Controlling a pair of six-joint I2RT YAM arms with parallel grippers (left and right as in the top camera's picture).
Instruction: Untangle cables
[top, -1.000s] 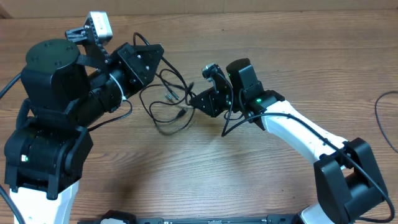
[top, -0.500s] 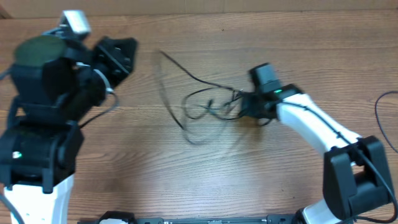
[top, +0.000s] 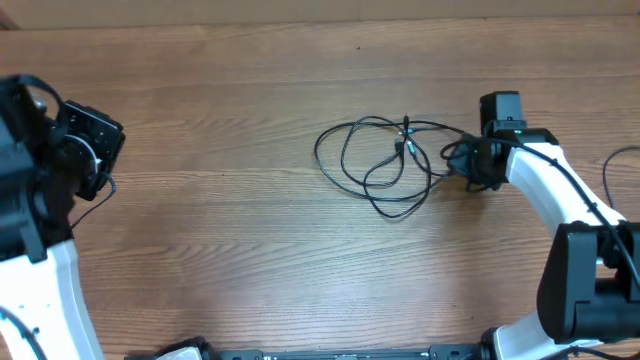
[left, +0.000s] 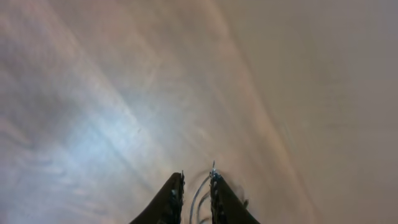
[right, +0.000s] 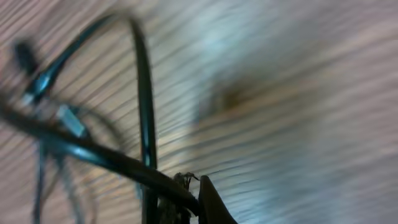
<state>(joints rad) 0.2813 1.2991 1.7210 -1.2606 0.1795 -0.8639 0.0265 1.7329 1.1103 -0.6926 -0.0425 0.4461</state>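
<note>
Cables (top: 403, 145) lie in loose loops on surface (top: 240, 260), right of centre. R end effector (top: 466, 160) is clamped on a strand at bundle's right edge. L end effector (left: 194, 194) is far left, well apart from the cables, w/ fingers slightly apart and empty.

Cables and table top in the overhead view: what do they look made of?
The cables: thin black cords, probably rubber or plastic sheathing, with a slight sheen in the right wrist view; they lie in soft loops, so flexible. The table: wood or wood-look laminate, brown with straight grain lines, matte; which of the two cannot be told.
</note>
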